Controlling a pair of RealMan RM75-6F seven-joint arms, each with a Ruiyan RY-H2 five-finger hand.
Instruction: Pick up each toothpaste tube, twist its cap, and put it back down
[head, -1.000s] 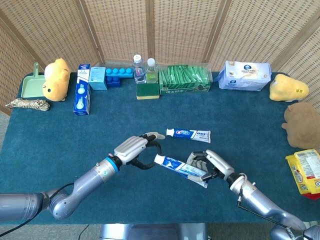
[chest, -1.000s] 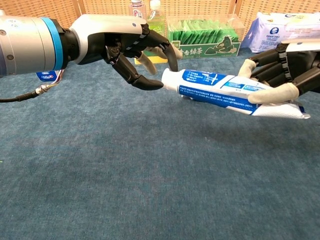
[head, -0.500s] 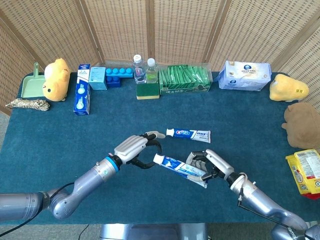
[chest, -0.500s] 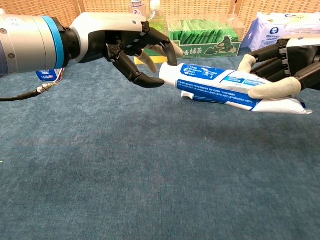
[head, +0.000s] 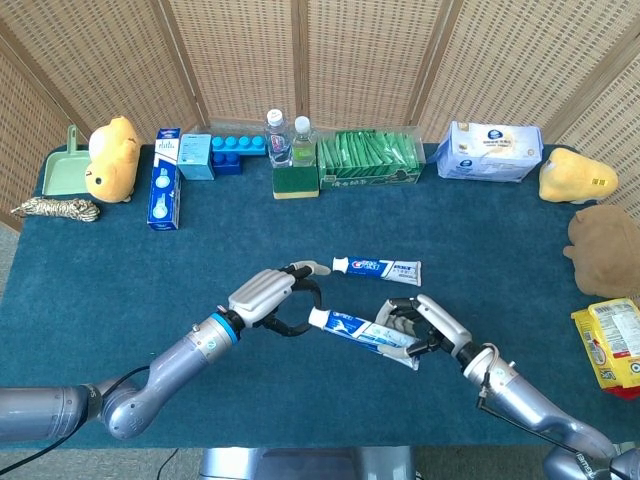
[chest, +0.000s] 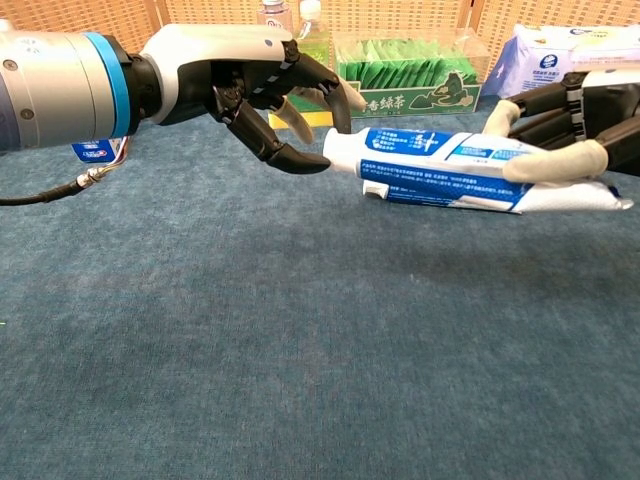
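Holding a white-and-blue plastic toothpaste tube (chest: 455, 170) off the blue-carpeted table (head: 120, 290), the right robot hand (head: 428, 330) wraps its fingers (chest: 555, 165) around the tube's flat crimped half. The tube lies nearly level, its cap end pointing toward the left robot hand (head: 272, 298). That left robot hand has its dark fingertips (chest: 300, 160) curled in around the tube's cap end; the thumb tip sits just under the cap and another fingertip just above it, seemingly touching, though the cap itself is hidden between them.

A second white-and-blue toothpaste tube (head: 378, 268) lies flat on the table just beyond both hands, cap toward the left hand's side, touching neither.

Well beyond the hands, along the table's far edge, stand a clear box of green sachets (head: 368, 160), two clear plastic bottles (head: 288, 138) and a blue light-bulb carton (head: 164, 190).
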